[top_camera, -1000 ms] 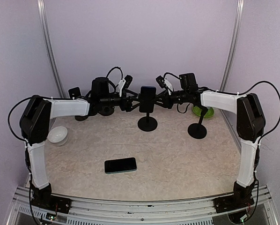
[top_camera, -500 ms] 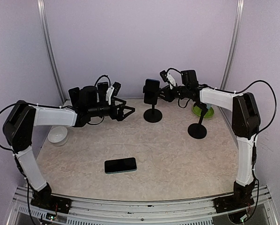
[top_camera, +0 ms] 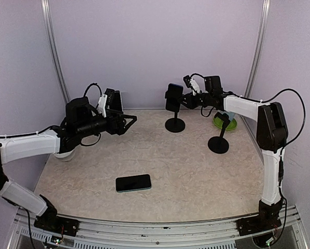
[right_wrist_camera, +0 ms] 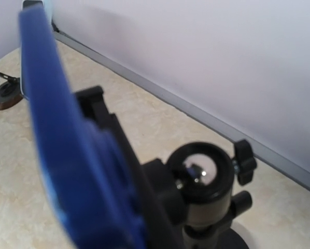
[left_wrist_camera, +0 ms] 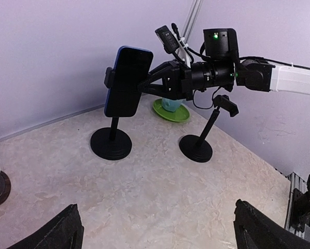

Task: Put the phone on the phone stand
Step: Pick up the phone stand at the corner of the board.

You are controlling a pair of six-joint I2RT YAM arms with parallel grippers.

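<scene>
Left gripper: wide open, empty, hanging over the table left of centre in the overhead view. Nothing between its fingers in its wrist view either.

Right gripper: clenched on the stand, at the clamp behind the phone, as far as the left wrist view shows. My right wrist view is too close to confirm it, and my own fingers aren't in shot there.

Phone: near upright in that clamp, upper middle of the overhead view, screen dark, blue back. It looks seated. My read is that placement is basically done, and only let-go and retreat are left.

Handling notes:
- The phone is a stiff glass slab with slick faces, moderate weight, and it won't take a drop well. If I regrip, I take the long edges, never the screen.
- With the phone up high the stand is top-heavy, so a sideways tug on release could tip it. I'd open straight and back off along the finger axis.
- If it needs a nudge, I push at the clamp, not the phone.

Also on the table:
- Second phone, lying flat at lower centre.
- Empty stand, right of the loaded one and apart from it.
- Green dish, behind the empty stand.
</scene>
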